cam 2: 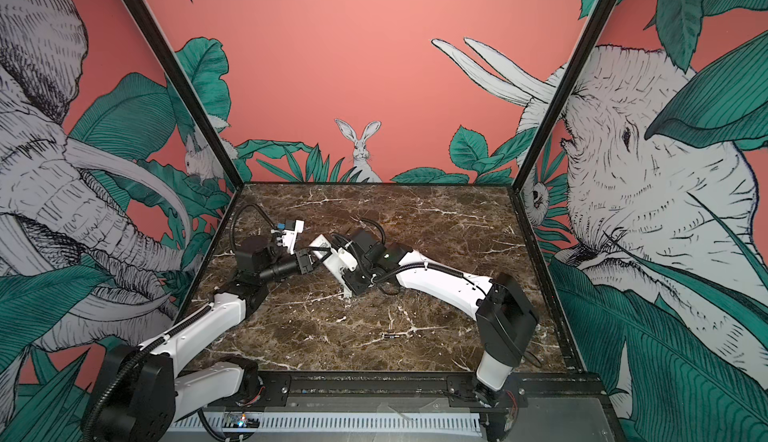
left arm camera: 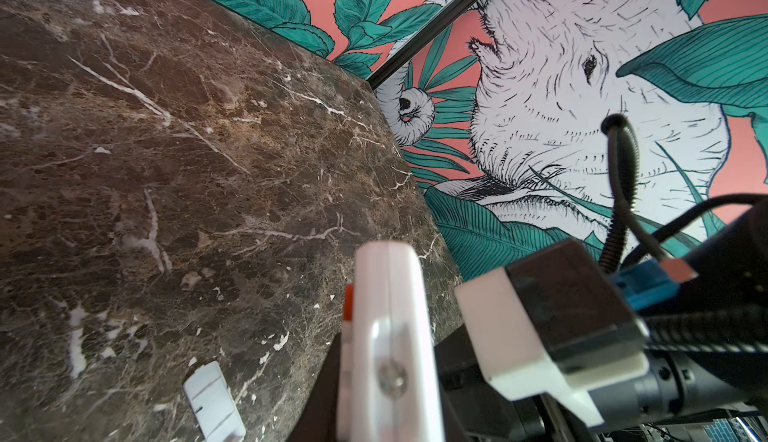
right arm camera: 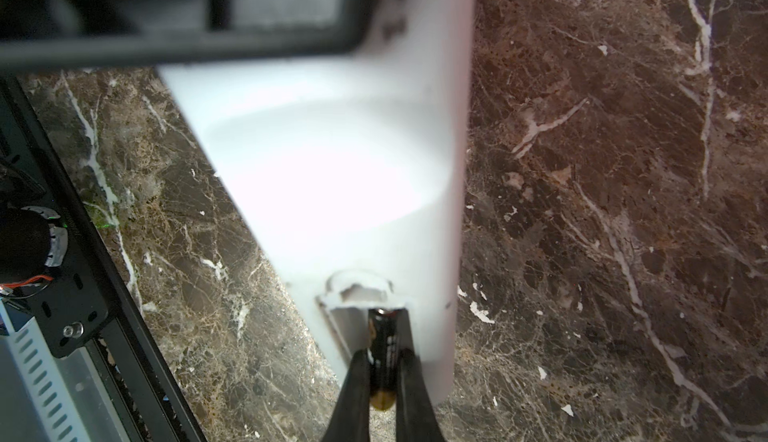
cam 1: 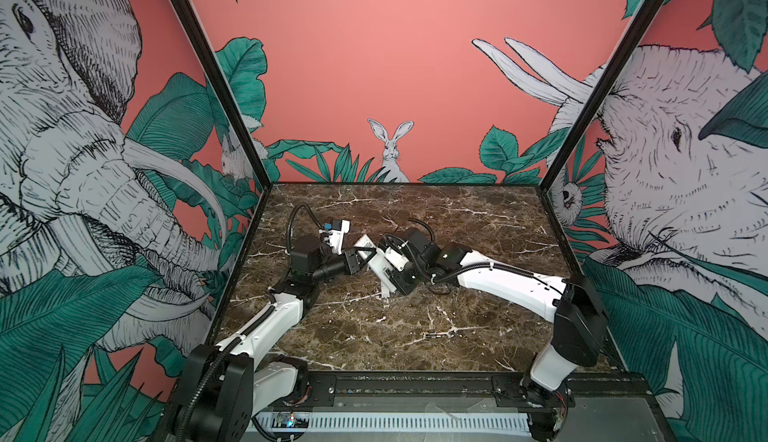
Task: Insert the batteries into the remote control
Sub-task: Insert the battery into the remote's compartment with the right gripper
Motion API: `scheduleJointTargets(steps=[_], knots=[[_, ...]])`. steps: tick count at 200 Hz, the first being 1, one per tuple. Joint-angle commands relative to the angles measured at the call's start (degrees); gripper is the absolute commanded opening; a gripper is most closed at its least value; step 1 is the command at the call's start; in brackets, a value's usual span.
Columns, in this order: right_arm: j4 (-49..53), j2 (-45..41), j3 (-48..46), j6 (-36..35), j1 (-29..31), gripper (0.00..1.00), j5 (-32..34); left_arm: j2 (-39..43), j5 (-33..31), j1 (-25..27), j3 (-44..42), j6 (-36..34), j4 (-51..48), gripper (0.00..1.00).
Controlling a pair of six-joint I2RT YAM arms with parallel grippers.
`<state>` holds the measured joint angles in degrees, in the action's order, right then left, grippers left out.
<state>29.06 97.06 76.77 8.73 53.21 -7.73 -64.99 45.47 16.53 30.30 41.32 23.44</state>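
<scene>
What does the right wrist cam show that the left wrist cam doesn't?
Only the right wrist view: the right gripper, its fingers shut on a battery whose end sits at the open battery slot in the remote, on its plain white back.
Only the left wrist view: the white cover piece lying flat on the table, and an orange button on the remote's side.
Both: the remote, blurred and close up, and the marble table.

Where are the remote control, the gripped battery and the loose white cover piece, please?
remote control (right arm camera: 332,178): right wrist view, middle of its white back.
battery (right arm camera: 384,348): right wrist view, its dark body.
cover piece (left arm camera: 214,402): left wrist view, centre of its flat face.
</scene>
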Motion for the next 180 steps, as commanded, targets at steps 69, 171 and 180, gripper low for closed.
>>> scheduleJointTargets(steps=[69, 171, 180], knots=[[-16.72, 4.98, -5.63, -5.34, -3.38, 0.11, 5.93, 4.16, 21.76, 2.63, 3.78, 12.20, 6.23, 0.00], [-11.34, 0.53, -6.28, -4.82, -2.87, 0.21, 2.47, 2.84, 8.93, 2.62, 3.40, 4.78, -0.94, 0.00], [-11.02, 0.41, -6.39, -4.76, -2.64, 0.21, 2.67, 2.53, 7.68, 2.61, 3.08, 4.70, -0.94, 0.00]])
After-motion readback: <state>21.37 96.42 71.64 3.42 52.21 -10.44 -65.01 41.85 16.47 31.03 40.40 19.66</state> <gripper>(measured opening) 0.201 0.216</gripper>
